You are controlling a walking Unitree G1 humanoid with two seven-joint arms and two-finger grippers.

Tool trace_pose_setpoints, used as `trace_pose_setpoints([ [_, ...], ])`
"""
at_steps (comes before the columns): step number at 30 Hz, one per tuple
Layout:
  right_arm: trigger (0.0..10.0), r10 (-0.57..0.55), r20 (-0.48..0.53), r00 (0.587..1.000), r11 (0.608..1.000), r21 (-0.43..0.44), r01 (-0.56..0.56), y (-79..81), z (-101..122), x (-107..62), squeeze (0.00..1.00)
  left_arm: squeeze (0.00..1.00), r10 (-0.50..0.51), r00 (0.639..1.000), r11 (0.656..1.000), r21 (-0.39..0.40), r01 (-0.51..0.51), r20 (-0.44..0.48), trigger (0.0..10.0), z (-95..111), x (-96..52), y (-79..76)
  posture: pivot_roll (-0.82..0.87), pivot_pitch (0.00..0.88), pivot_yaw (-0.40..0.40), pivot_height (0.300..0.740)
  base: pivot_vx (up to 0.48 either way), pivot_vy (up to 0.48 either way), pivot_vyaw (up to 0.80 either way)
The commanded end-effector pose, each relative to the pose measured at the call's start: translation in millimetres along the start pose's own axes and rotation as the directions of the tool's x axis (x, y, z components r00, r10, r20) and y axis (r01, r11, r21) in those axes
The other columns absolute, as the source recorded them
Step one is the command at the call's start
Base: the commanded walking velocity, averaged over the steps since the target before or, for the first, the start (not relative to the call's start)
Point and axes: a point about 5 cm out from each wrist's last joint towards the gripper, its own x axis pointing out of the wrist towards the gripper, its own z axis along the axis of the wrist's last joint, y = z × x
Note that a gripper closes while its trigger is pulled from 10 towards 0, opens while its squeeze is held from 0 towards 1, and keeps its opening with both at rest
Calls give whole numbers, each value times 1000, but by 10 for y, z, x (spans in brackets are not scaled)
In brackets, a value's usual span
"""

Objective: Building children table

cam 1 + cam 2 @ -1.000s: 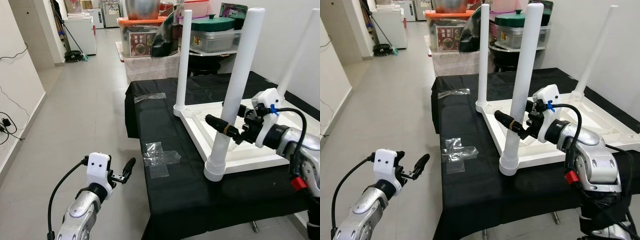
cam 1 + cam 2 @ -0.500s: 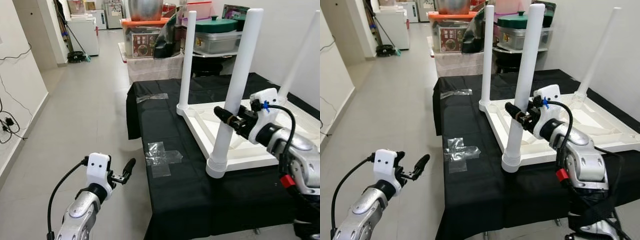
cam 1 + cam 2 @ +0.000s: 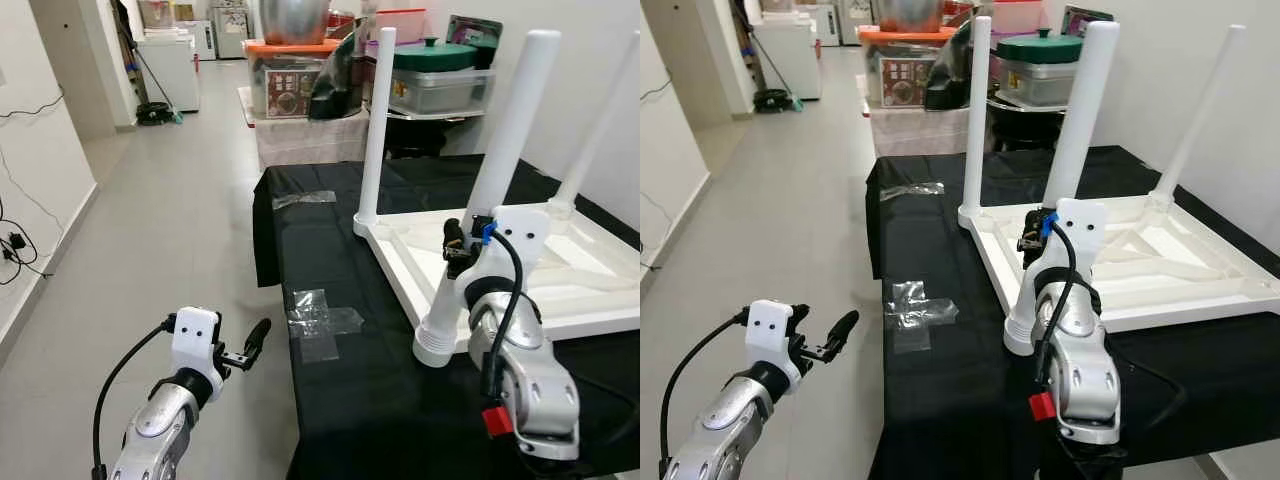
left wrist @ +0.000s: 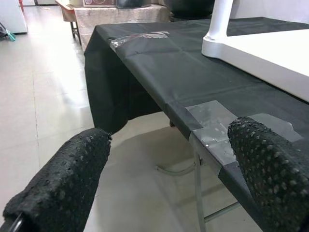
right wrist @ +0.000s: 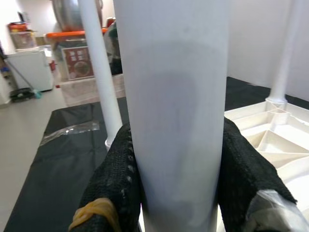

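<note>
The white children table [image 3: 560, 270] is laid upside down on the black-covered table [image 3: 340, 380], legs up. The near leg [image 5: 171, 111] is squeezed between the two fingers of the right claw [image 3: 456, 243]. The left claw [image 3: 250, 345] is held open above the floor [image 3: 150, 230], beside the table.

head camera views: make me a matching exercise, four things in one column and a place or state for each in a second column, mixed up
Things
1. right gripper
2. left gripper
3. white table top
4. clear tape patch

Places or states
A. lying upside down on the black cloth, legs pointing up
B. stuck flat on the black cloth near its left edge
C. jaws open, held over the floor beside the bench
D. jaws closed on the nearest table leg

Pairs: 1-D, 2-C, 3-A, 4-B
</note>
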Motion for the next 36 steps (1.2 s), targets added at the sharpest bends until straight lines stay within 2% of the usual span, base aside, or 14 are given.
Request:
trace_pose_setpoints([
  [1,0,-83,-161,983,996,8,86,-73,-311,30,0,0,7,1000,1000,11,-7,-7,10000,-1,-8,20,21,0,-14,740,0,0,0],
  [5,0,-57,-174,983,998,10,60,-3,-304,35,0,0,14,1000,1000,12,-14,-9,10000,-11,-23,32,21,0,-14,740,0,0,0],
  [6,10000,-12,-177,984,1000,7,14,36,-296,39,0,0,14,1000,1000,10,-13,-10,10000,-17,-27,25,19,0,-18,740,0,0,0],
  [10,10000,4,-144,990,1000,-4,-5,66,-231,6,0,0,9,1000,1000,6,-9,-10,10000,-26,-29,-1,15,0,-16,740,0,0,0],
  [11,10000,0,-122,993,1000,-7,-1,24,-196,-4,1000,0,8,1000,1000,6,-8,-10,10000,-28,-29,-1,7,0,-12,740,0,0,0],
  [18,10000,26,-52,998,999,-18,-27,-102,-50,2,1000,0,5,1000,1000,6,-5,-10,10000,-28,-24,2,2,0,-7,740,0,0,0],
  [19,10000,83,11,996,996,-27,-83,-133,71,17,0,0,3,1000,1000,6,-2,-10,10000,-27,-21,-2,5,0,-8,740,0,0,0],
  [20,10000,83,11,996,996,-27,-83,-133,71,17,0,0,3,1000,1000,6,-2,-10,10000,-27,-21,-2,5,0,-8,740,0,0,0],
  [24,10000,261,91,961,965,-53,-257,-249,307,68,0,0,1,1000,1000,7,-1,-9,10000,-24,-21,5,0,0,-3,740,0,0,0],
  [26,10000,511,116,852,859,-99,-502,-401,556,81,0,0,-1,1000,1000,8,1,-11,10000,-28,-24,12,-4,0,0,740,0,0,0],
  [27,10000,511,116,852,859,-99,-502,-401,556,81,0,0,-1,1000,1000,8,1,-11,10000,-28,-24,12,-4,0,0,740,0,0,0],
  [28,10000,592,104,799,803,-166,-573,-486,629,83,0,0,-3,1000,1000,8,3,-11,10000,-28,-21,10,-5,0,1,740,0,0,0],
  [29,10000,622,83,778,773,-220,-595,-561,668,110,0,0,-6,1000,1000,9,6,-10,10000,-27,-16,4,-5,0,1,740,0,0,0],
  [36,10000,624,-7,782,756,-250,-605,-656,587,333,0,0,-4,1000,1000,13,4,-4,10000,-4,0,14,15,0,-7,740,0,0,0],
])
